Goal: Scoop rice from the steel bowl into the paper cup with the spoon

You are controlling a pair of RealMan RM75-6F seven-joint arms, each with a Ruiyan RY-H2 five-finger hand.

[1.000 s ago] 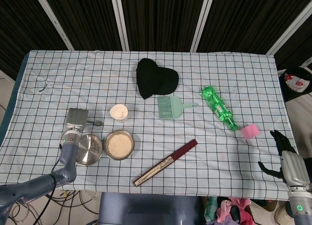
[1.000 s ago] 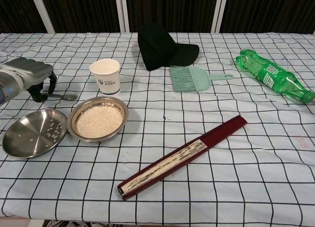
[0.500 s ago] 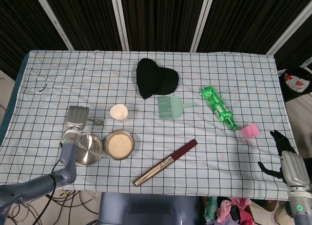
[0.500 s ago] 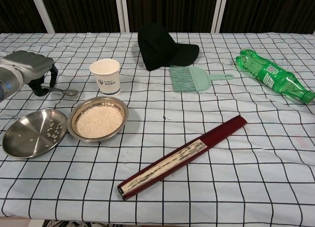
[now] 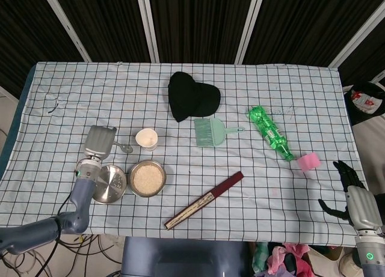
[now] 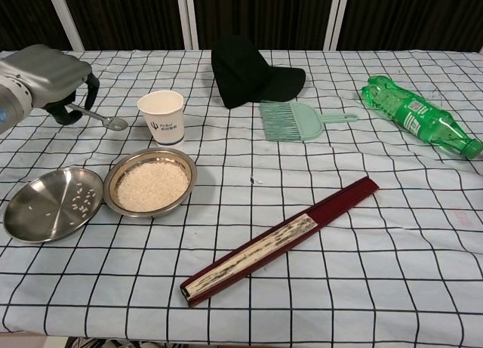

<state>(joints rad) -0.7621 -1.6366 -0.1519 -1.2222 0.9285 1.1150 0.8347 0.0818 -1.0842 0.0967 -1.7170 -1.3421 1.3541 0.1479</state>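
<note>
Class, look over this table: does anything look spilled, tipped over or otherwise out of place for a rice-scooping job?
Loose rice grains lie scattered in the shallow steel dish left of the steel bowl, which looks like spillage. The green bottle lies on its side. The paper cup stands upright, and the left hand holds the spoon clear of the cloth.

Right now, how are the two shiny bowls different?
The steel bowl is full of white rice; the steel plate left of it holds only scattered grains. The bowl looks deeper, the plate shallower and flatter. Both are round, silvery, upright and side by side on the checked cloth.
</note>
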